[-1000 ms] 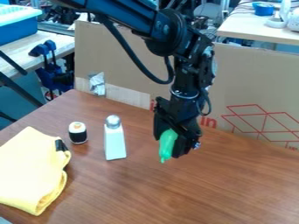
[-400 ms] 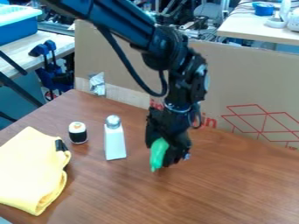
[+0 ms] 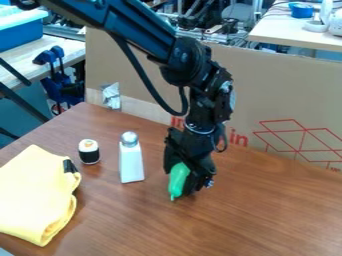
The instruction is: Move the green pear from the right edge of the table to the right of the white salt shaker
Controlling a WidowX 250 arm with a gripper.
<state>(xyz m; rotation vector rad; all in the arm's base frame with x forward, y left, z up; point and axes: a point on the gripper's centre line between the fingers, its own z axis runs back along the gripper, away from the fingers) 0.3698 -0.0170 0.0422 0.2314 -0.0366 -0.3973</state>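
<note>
1. Red lettering point(image 3: 238, 138), large, partly hidden; low on the cardboard panel point(image 3: 133, 57), around its middle.
2. Red line-drawn sign point(image 3: 304, 141), angular; on the panel's lower right.
3. Small print point(image 3: 334, 169), too small to tell; panel's lower right edge.

The arm point(image 3: 139, 24) slants in from upper left, wrist point(image 3: 208, 97) bent, its clamped pincer point(image 3: 186, 184) pointing downward.
</note>
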